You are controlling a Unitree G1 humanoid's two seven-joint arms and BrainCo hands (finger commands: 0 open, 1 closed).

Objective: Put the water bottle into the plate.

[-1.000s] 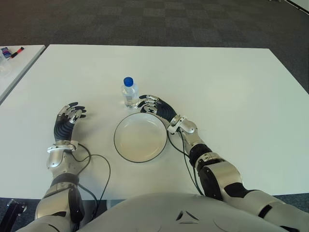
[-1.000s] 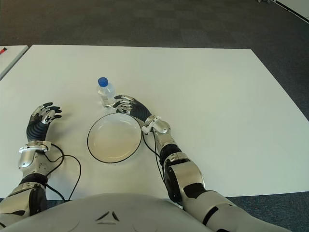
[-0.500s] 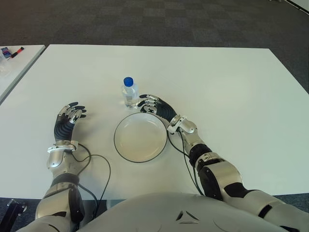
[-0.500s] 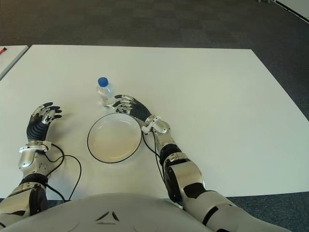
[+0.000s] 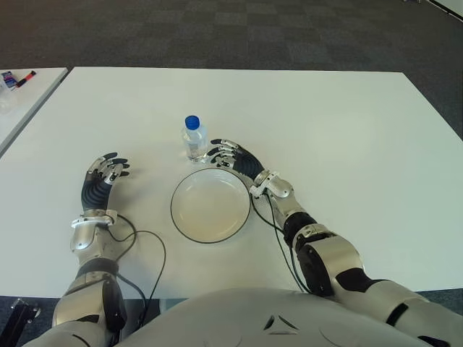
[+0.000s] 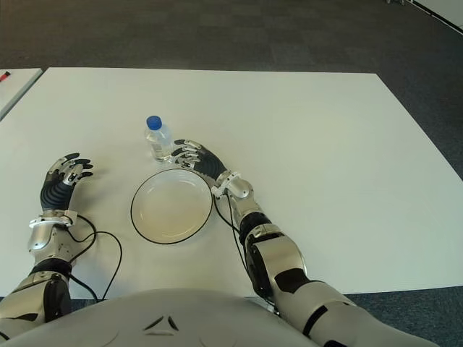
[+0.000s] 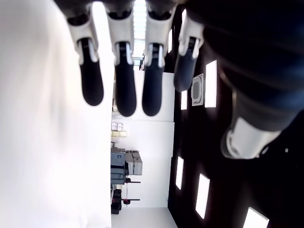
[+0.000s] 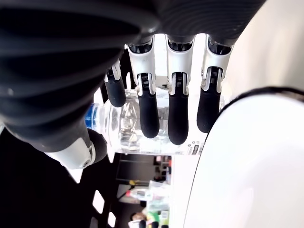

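Note:
A small clear water bottle [image 5: 194, 139] with a blue cap stands upright on the white table [image 5: 325, 123], just beyond the far rim of a white plate [image 5: 210, 206] with a dark edge. My right hand [image 5: 230, 157] reaches past the plate's far right rim, its fingers spread and close beside the bottle's right side. In the right wrist view the bottle [image 8: 127, 123] shows just past my fingertips [image 8: 148, 114], with a gap between. My left hand [image 5: 105, 174] shows to the left of the plate, fingers relaxed and holding nothing.
A second white table [image 5: 18, 101] stands at the far left with a marker [image 5: 25, 75] on it. Black cables [image 5: 148, 246] run from my left wrist toward the table's near edge. Dark carpet lies beyond the table.
My right hand has edged slightly forward. The bottle, the plate and my left hand have not moved.

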